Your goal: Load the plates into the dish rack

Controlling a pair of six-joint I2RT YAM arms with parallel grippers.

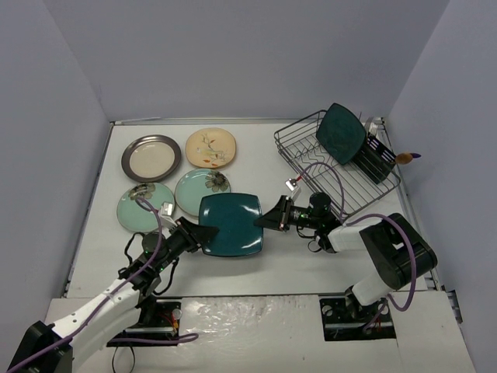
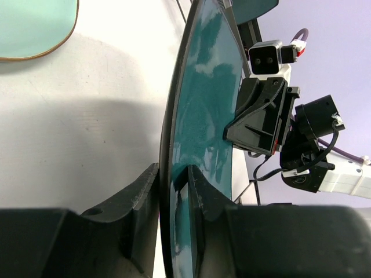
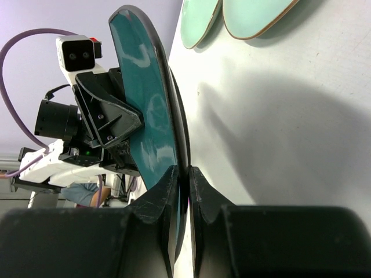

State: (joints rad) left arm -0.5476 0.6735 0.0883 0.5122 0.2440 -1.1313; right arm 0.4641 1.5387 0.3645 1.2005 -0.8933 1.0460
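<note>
A dark teal square plate (image 1: pixel 231 225) is held off the table between both grippers. My left gripper (image 1: pixel 200 233) is shut on its left rim; in the left wrist view its fingers (image 2: pixel 173 168) straddle the plate's edge (image 2: pixel 203 116). My right gripper (image 1: pixel 268 220) is shut on the right rim, pinching it (image 3: pixel 183 169) in the right wrist view, where the plate (image 3: pixel 145 98) stands edge-on. The grey wire dish rack (image 1: pixel 342 186) stands at the back right with a second teal plate (image 1: pixel 342 132) upright in it.
On the table to the left lie a cream plate with a grey rim (image 1: pixel 151 157), a cream floral plate (image 1: pixel 210 148) and two mint plates (image 1: pixel 144 207) (image 1: pixel 203 189). The black caddy (image 1: pixel 377 159) sits at the rack's far end, against the right wall.
</note>
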